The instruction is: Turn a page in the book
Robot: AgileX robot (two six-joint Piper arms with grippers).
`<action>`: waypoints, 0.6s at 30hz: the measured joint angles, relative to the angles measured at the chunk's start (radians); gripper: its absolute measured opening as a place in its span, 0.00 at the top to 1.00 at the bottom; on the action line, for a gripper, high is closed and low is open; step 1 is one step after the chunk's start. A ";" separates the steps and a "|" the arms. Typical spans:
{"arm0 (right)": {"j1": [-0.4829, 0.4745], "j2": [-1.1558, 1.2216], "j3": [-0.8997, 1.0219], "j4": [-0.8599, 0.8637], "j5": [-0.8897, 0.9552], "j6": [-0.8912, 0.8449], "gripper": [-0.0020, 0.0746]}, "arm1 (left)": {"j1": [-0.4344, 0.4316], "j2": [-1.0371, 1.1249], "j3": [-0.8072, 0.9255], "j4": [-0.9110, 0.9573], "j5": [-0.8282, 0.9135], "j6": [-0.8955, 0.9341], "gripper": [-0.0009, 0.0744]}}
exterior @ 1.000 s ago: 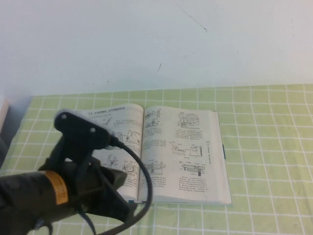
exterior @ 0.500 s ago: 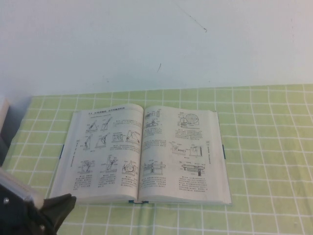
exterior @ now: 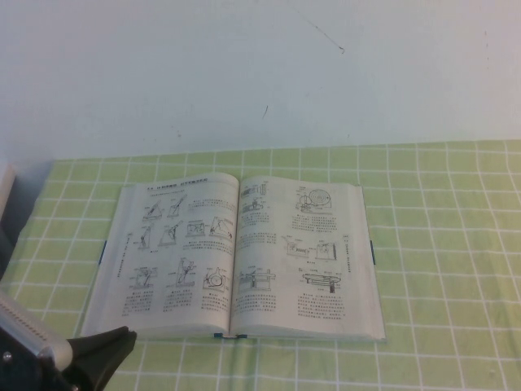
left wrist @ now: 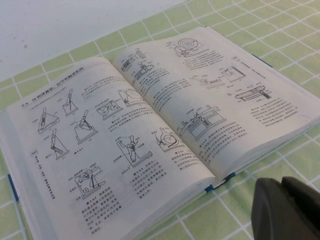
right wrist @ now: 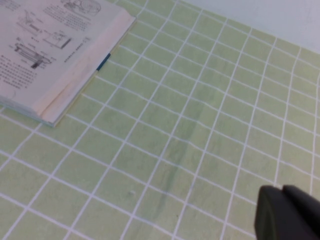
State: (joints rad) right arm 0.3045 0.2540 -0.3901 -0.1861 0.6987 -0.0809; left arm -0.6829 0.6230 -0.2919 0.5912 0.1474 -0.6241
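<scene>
The book (exterior: 236, 252) lies open and flat on the green checked cloth, with teal cover edges showing at its sides and spine. Its left page (exterior: 175, 252) and right page (exterior: 305, 257) both lie flat, printed with text and machine drawings. My left gripper (exterior: 106, 346) is shut and empty, at the table's front left corner, just short of the book's near left corner. In the left wrist view it (left wrist: 287, 207) hangs over bare cloth beside the book (left wrist: 150, 125). My right gripper (right wrist: 282, 212) is shut and empty over bare cloth, well right of the book (right wrist: 55, 55); the high view does not show it.
A white wall (exterior: 260, 73) rises behind the table. A pale object (exterior: 4, 191) stands at the far left edge. Green checked cloth (exterior: 440, 269) stretches right of the book.
My left arm, which hung over the book's left page one second ago, has pulled back to the front left corner. The book lies flat, unmoved.
</scene>
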 joint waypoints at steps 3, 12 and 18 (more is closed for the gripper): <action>0.000 0.000 0.000 0.000 0.010 0.002 0.98 | 0.000 0.000 0.000 0.000 0.000 0.000 0.99; 0.000 0.000 0.000 0.004 0.013 0.010 0.98 | 0.000 0.000 0.000 0.000 0.000 0.000 0.99; 0.000 0.000 0.000 0.004 0.013 0.012 0.98 | 0.000 0.000 0.000 0.000 0.000 0.000 0.99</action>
State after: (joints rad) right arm 0.3045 0.2540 -0.3901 -0.1818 0.7119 -0.0693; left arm -0.6829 0.6230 -0.2919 0.5912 0.1474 -0.6241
